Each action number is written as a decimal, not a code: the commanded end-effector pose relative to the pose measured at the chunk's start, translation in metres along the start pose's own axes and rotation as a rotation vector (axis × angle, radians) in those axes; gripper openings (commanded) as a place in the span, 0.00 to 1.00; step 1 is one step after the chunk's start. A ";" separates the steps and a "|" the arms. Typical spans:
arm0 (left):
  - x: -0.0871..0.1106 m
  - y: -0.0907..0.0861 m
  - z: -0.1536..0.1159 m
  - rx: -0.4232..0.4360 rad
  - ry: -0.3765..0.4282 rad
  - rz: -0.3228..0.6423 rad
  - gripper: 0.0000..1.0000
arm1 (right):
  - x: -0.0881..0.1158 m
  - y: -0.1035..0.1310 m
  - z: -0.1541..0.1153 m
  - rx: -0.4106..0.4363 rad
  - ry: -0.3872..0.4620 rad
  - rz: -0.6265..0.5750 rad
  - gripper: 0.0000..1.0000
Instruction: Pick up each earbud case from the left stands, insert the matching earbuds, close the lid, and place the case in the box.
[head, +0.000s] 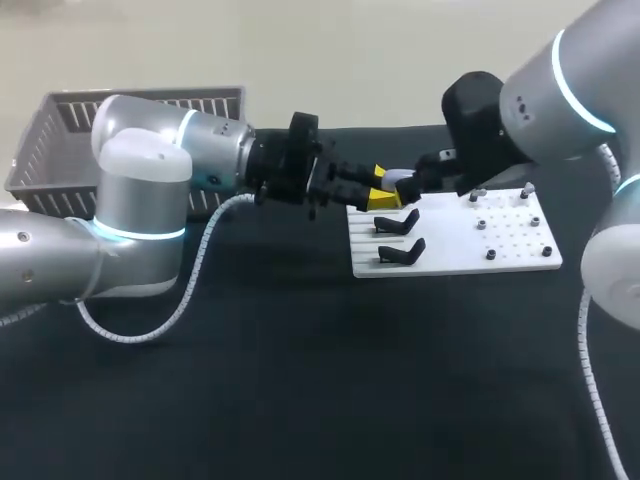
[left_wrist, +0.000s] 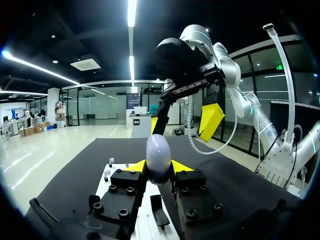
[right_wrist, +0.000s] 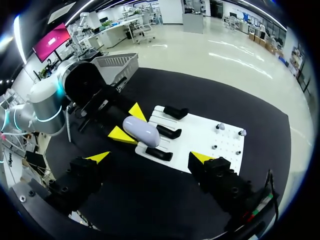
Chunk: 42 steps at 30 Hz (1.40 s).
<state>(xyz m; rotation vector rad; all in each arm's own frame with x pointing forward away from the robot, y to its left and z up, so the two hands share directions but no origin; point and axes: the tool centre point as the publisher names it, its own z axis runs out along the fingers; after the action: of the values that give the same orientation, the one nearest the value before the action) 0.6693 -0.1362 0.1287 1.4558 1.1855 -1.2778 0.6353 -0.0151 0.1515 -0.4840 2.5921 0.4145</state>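
Observation:
A closed pale grey earbud case hangs above the left end of the white board. My left gripper is shut on it, one yellow tip on each side. In the left wrist view the case stands upright between the fingertips. My right gripper hovers wide open above the case, holding nothing. Three black stands lie on the board under the case. Small earbuds sit on pegs at the board's right part.
A grey slatted basket stands at the back left of the black table, behind my left arm. The white board lies right of the middle. My right arm comes in from the back right, over the board.

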 end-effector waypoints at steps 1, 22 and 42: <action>0.001 0.001 0.000 0.002 -0.001 0.000 0.00 | 0.001 0.001 0.007 0.057 -0.010 0.008 1.00; 0.001 0.001 0.000 0.002 -0.001 0.000 0.00 | -0.010 -0.015 0.015 0.087 -0.036 0.066 1.00; 0.001 0.001 0.000 0.002 -0.001 0.000 0.00 | -0.025 -0.031 -0.019 0.179 -0.169 0.088 1.00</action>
<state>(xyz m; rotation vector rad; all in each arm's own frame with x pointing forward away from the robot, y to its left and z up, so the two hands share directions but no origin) 0.6698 -0.1364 0.1284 1.4560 1.1840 -1.2792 0.6757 -0.0358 0.1666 -0.2912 2.5463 0.2698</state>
